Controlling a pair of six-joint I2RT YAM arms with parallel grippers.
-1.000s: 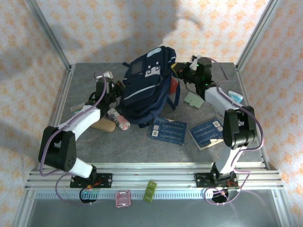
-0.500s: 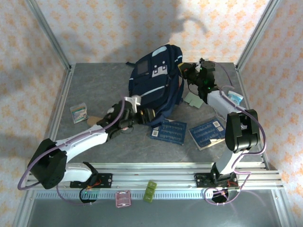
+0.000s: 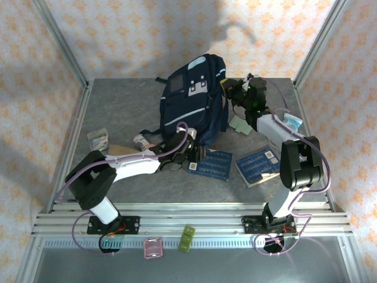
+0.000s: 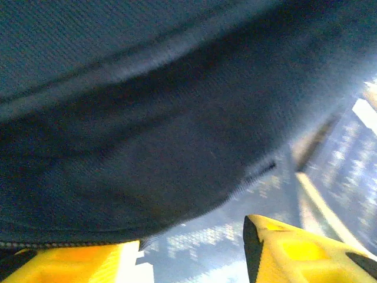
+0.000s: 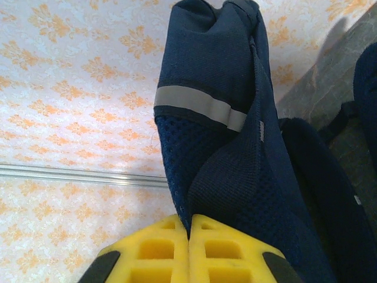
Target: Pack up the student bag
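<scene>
Obs: student bag upright at far-centre of bench, close to back edge. R gripper jaws clenched on bag's top fabric. L gripper jaws released, standing apart under bag's lower edge, just beside blue book. Bare bench lies left of bag.

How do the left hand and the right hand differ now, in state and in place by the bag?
The left hand has its fingers apart with nothing between them; the right hand is shut, pinching fabric of the student bag. The left hand is low at the bag's near edge, by a blue book; the right hand is at the bag's far right side. Both have yellow fingers.
</scene>
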